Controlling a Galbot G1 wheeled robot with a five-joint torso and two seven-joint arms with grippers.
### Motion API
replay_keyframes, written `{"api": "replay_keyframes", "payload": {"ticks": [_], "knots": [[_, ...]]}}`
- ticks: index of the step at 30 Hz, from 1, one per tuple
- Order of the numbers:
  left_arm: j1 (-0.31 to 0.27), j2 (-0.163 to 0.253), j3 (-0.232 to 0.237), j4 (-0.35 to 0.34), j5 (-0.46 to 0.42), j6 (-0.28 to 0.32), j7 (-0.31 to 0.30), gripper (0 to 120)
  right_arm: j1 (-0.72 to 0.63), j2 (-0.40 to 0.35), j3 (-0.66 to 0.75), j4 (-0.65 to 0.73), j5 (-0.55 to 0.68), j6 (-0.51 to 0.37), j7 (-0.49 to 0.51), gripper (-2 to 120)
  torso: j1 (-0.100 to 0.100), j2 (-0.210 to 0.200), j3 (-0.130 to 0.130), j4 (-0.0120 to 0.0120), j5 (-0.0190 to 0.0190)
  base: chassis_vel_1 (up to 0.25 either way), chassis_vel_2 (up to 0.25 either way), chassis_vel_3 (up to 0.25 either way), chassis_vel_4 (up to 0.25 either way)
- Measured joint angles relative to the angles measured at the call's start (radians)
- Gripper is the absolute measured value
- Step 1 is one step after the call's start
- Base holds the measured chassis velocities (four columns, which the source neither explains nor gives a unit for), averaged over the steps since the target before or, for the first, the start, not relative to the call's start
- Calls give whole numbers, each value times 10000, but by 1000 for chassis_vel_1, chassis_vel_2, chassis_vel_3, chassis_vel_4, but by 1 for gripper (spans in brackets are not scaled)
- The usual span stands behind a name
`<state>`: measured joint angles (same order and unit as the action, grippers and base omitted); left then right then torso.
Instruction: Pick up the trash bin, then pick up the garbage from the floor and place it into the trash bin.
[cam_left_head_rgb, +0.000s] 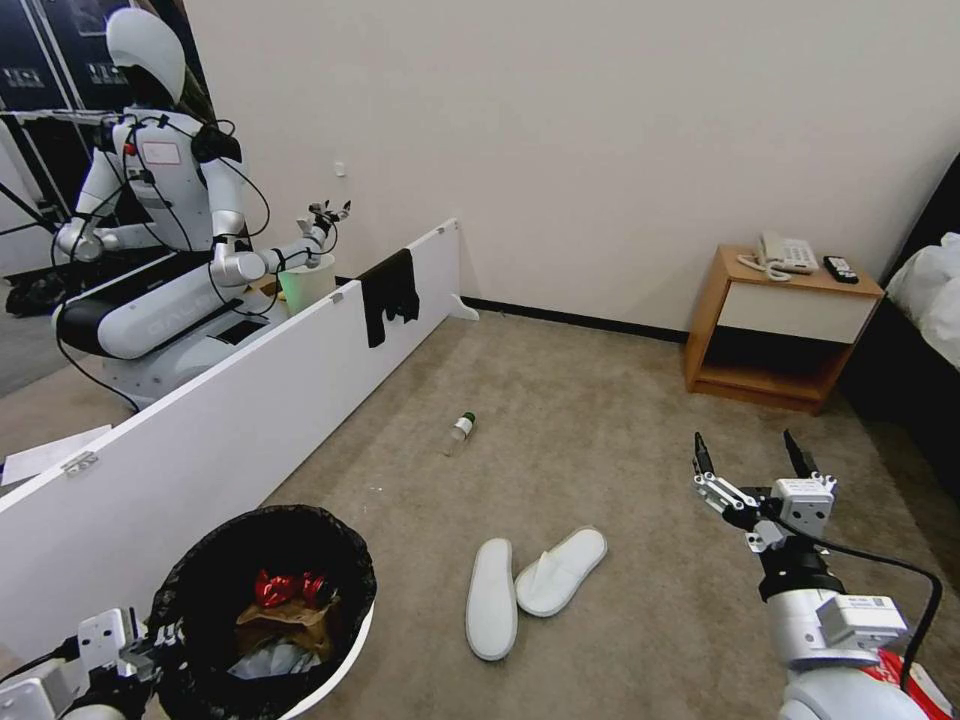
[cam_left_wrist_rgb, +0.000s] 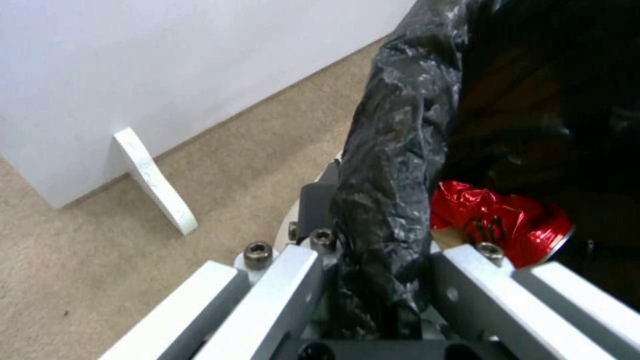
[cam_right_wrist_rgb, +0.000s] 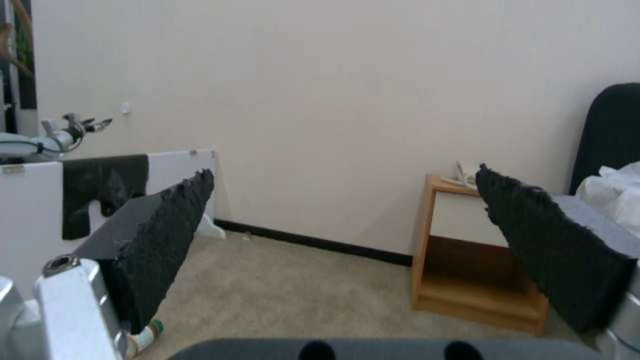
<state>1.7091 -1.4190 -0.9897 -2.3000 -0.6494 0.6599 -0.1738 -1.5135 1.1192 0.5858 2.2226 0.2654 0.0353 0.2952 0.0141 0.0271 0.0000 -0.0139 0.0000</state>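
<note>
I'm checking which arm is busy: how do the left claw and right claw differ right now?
The left claw is shut on the trash bin, pinching its bag-lined rim; the right claw is open and holds nothing. The left claw sits low by the white board; the right claw is raised over the carpet, fingers pointing forward. Both show white metal links.

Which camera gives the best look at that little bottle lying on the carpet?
The head view: the small bottle lies whole on open carpet, its green cap pointing toward the wall, beyond the white slippers. The right wrist view catches a bit of it, mostly hidden behind a finger of the right tool.
</note>
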Motion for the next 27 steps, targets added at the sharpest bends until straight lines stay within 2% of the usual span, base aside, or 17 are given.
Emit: {"api": "replay_keyframes", "payload": {"ticks": [16, 27], "knots": [[10, -21, -1, 21, 40, -68, 6, 2, 18, -87, 6, -19, 17, 28, 10, 100, 0, 0, 0, 3, 0, 10, 10, 8, 8], [-3, -38, 12, 163, 318, -164, 81, 2, 252, -434, -145, -176, 298, 17, 45, 100, 0, 0, 0, 0, 1, 0, 0, 0, 0]]}}
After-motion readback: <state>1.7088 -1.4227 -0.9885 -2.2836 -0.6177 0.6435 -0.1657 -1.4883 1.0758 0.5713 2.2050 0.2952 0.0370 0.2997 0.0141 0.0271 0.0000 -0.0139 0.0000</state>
